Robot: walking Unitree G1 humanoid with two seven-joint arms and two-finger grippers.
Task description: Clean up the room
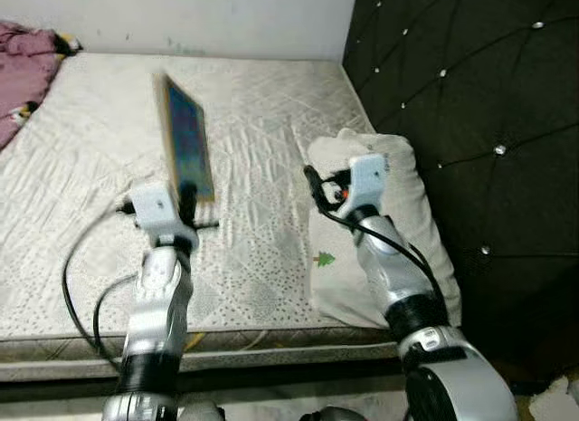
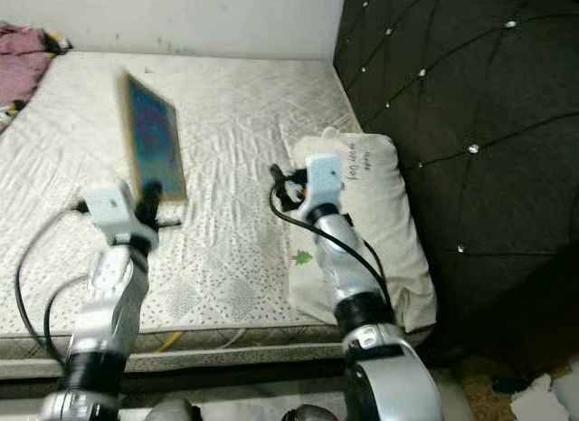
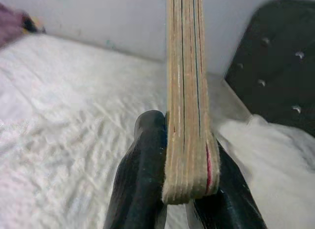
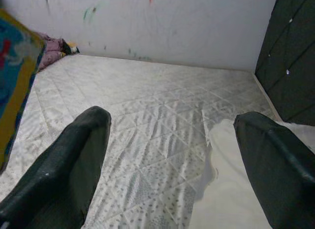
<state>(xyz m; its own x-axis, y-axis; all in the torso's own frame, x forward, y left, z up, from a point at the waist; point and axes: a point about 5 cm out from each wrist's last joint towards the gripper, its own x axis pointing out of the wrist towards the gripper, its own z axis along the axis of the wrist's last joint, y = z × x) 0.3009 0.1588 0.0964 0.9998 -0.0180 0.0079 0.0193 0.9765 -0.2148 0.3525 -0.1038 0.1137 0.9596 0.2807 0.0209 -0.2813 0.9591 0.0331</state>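
Observation:
My left gripper point(image 1: 187, 196) is shut on the lower edge of a thin book point(image 1: 187, 136) with a blue cover and yellow border, held upright above the white mattress point(image 1: 262, 113). In the left wrist view the book's point(image 3: 189, 115) page edges stand clamped between the two black fingers point(image 3: 142, 175). My right gripper point(image 1: 314, 187) hovers open over the left side of a white pillow point(image 1: 398, 231), nothing between its fingers point(image 4: 69, 160). The book's cover point(image 4: 15, 76) also shows at the side of the right wrist view.
A dark tufted headboard point(image 1: 470, 104) rises on the right behind the pillow. A purple cloth bundle point(image 1: 23, 72) lies at the far left of the bed against the white wall point(image 1: 208, 18). The mattress front edge point(image 1: 226, 344) runs just before my arms.

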